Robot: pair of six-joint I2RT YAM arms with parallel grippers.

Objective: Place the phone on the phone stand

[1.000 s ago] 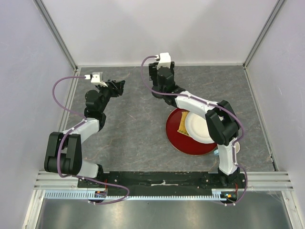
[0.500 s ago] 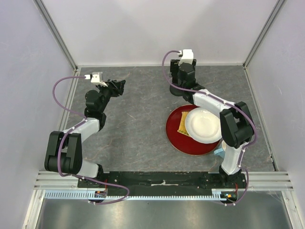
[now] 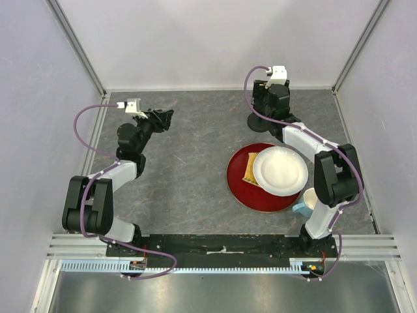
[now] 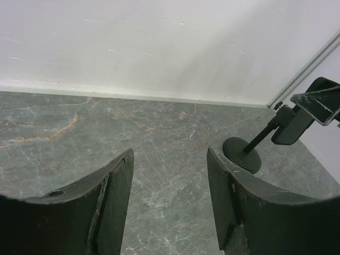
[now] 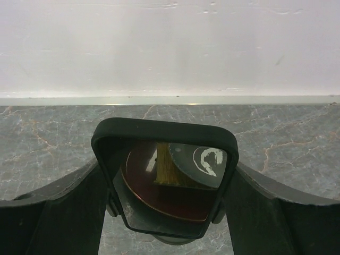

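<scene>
The phone [image 5: 166,175], a glossy black slab that mirrors the plates, stands tilted between my right gripper's fingers [image 5: 64,212]. My right gripper [image 3: 266,98] is shut on it at the back right of the table, over the phone stand [image 3: 257,122]. In the right wrist view the stand's disc base [image 5: 172,241] shows just under the phone, and its clamp tabs sit at the phone's lower sides. The left wrist view shows the stand [image 4: 242,154] with the phone [image 4: 317,104] at its head. My left gripper [image 3: 163,119] is open and empty at the back left.
A red plate [image 3: 240,186] at centre right carries a white plate [image 3: 281,171] and a yellow sponge [image 3: 251,169]. A light blue cup [image 3: 303,206] stands by the right arm's base. Walls close in the back and both sides.
My right arm has swung right along the back wall, from the table's middle to the back right, moving the stand along with the phone. The left arm has not moved.
</scene>
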